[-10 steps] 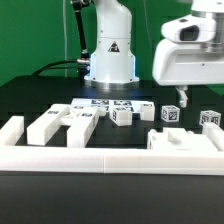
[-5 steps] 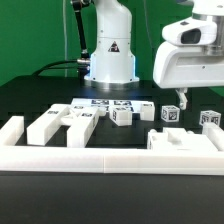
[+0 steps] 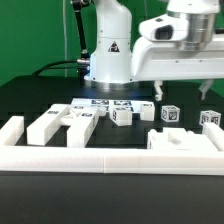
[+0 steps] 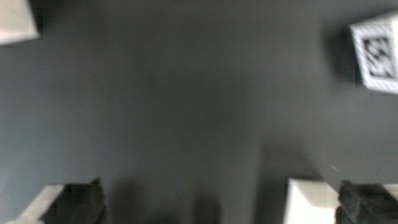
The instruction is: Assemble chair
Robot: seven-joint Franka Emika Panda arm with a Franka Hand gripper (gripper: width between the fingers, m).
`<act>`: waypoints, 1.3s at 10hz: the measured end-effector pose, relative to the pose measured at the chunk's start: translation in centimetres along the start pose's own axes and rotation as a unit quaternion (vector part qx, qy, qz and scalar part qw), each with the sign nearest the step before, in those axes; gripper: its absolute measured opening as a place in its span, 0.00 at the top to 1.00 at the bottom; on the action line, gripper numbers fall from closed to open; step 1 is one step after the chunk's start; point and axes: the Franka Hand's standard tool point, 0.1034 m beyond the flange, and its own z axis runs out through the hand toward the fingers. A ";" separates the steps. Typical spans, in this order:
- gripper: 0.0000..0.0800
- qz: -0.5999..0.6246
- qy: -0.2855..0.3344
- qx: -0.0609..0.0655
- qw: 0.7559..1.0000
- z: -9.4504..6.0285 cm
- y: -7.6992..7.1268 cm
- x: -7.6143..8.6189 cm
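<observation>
The chair is in loose white tagged parts on the black table. Two long pieces (image 3: 45, 125) (image 3: 80, 122) lie at the exterior view's left. Small blocks (image 3: 122, 115) (image 3: 146, 110) (image 3: 171, 113) (image 3: 209, 118) stand in a row in the middle and right. A flat piece (image 3: 180, 140) lies at the front right. My gripper (image 3: 183, 92) hangs above the table over the right-hand blocks, open and empty. In the wrist view the gripper (image 4: 196, 200) shows dark table and part of a white piece between its fingers (image 4: 311, 198). A tagged block (image 4: 374, 50) lies off to one side.
The marker board (image 3: 105, 103) lies flat in front of the robot base (image 3: 110, 60). A long low white border rail (image 3: 110, 160) runs along the table's front. A white piece's corner (image 4: 15, 20) shows at the wrist view's edge.
The hand has shifted toward the exterior view's left. Its fingers now show side by side, apart. The parts have not moved.
</observation>
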 end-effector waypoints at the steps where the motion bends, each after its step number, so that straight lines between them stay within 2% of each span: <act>1: 0.19 -0.008 0.004 -0.001 1.000 0.2 0.8 -0.6; 4: 0.19 0.000 0.004 -0.001 1.000 0.2 0.6 -0.4; 5: 0.19 0.031 0.003 -0.003 1.000 0.2 1.4 -0.7; 7: 0.19 0.046 -0.008 -0.007 0.999 0.9 3.3 -2.2; 8: 0.19 0.051 -0.013 -0.004 0.999 1.1 3.8 -2.7; 11: 0.19 0.050 -0.023 -0.001 0.999 1.4 4.0 -3.0; 12: 0.19 0.050 -0.041 0.000 0.998 1.5 3.9 -3.3; 13: 0.19 0.051 -0.090 0.003 0.995 1.6 4.0 -3.8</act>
